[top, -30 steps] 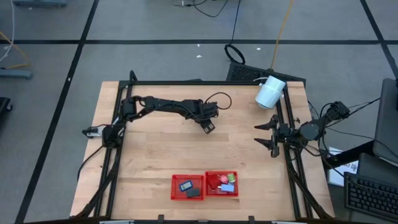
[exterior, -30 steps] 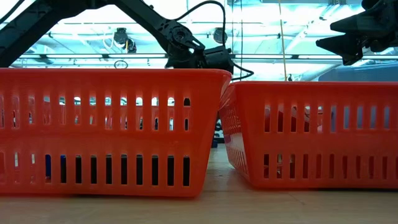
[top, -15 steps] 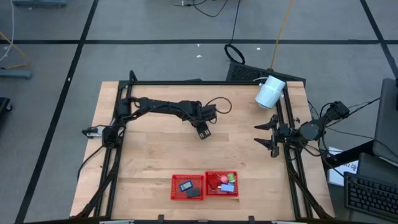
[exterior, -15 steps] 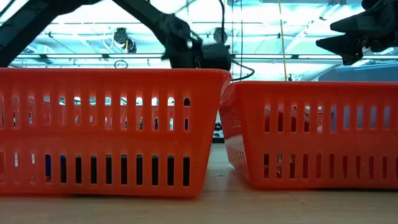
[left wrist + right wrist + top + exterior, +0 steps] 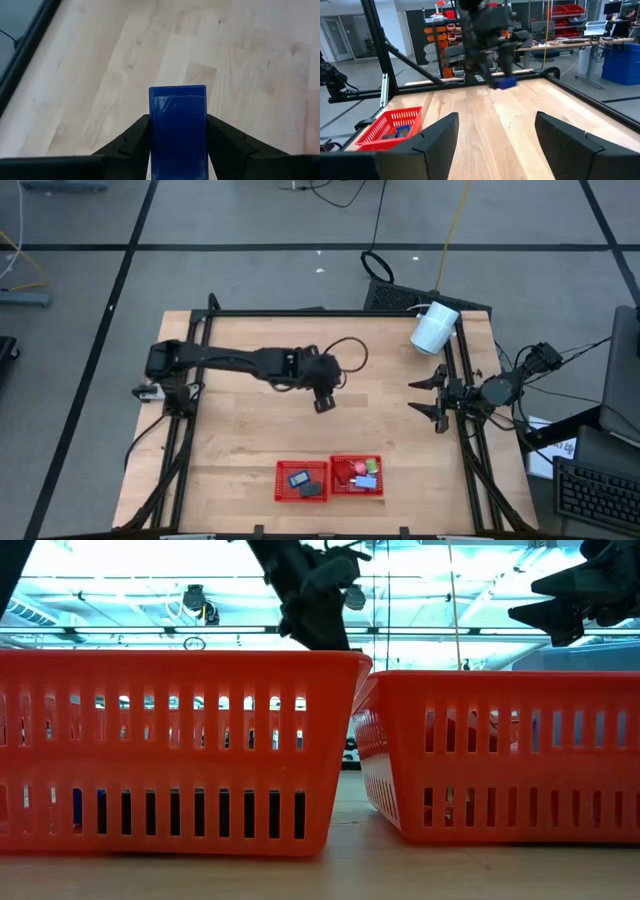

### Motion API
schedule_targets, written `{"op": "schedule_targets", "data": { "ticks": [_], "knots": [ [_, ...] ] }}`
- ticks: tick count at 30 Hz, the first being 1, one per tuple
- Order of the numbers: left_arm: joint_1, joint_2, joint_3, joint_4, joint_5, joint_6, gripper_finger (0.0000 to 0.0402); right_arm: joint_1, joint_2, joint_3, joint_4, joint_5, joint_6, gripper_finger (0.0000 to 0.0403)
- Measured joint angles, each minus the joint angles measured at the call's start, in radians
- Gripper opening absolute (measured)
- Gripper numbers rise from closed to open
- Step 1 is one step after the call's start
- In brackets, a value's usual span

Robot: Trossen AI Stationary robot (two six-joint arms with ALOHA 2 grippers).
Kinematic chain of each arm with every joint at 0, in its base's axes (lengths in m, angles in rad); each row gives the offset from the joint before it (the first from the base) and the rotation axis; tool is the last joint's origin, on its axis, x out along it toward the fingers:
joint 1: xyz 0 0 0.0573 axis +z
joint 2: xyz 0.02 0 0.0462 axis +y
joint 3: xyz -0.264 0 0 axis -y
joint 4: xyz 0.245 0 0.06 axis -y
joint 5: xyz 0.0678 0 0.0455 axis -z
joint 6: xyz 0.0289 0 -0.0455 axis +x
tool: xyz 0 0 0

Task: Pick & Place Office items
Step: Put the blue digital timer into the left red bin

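Block (image 5: pixel 177 131), dark blue, sits clamped between the fingers of the left gripper (image 5: pixel 322 402), held above the bare wooden surface (image 5: pixel 240 440) well short of the two red trays (image 5: pixel 329 478) at the near edge. Pinched only by its sides, it could slip or twist loose in transit. The right gripper (image 5: pixel 424 397) waits spread open at the right rail.

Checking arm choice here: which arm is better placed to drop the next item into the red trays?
Left. Its left gripper already holds a dark blue block above mid-table; the right gripper waits open at the table's right edge.
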Motion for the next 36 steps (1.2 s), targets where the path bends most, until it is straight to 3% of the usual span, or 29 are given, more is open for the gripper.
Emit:
{"op": "schedule_targets", "data": {
  "ticks": [6, 19, 27, 36],
  "knots": [
    [-0.06, -0.13, -0.16, 0.116, -0.016, -0.016, 0.0154, 0.0, 0.0, 0.0, -0.004, 0.0, 0.003, 0.0254],
    [-0.171, -0.443, -0.769, 0.658, -0.007, -0.12, 0.0163, 0.0, 0.0, 0.0, -0.008, 0.001, -0.004, 0.0254],
    [-0.308, -0.557, -0.846, 0.725, -0.005, -0.128, 0.0155, 0.0, 0.0, 0.0, -0.003, 0.001, -0.004, 0.0254],
    [-0.493, -0.544, -0.831, 0.783, 0.039, -0.161, 0.0166, 0.0, 0.0, 0.0, -0.003, 0.001, 0.002, 0.0254]
  ]
}}
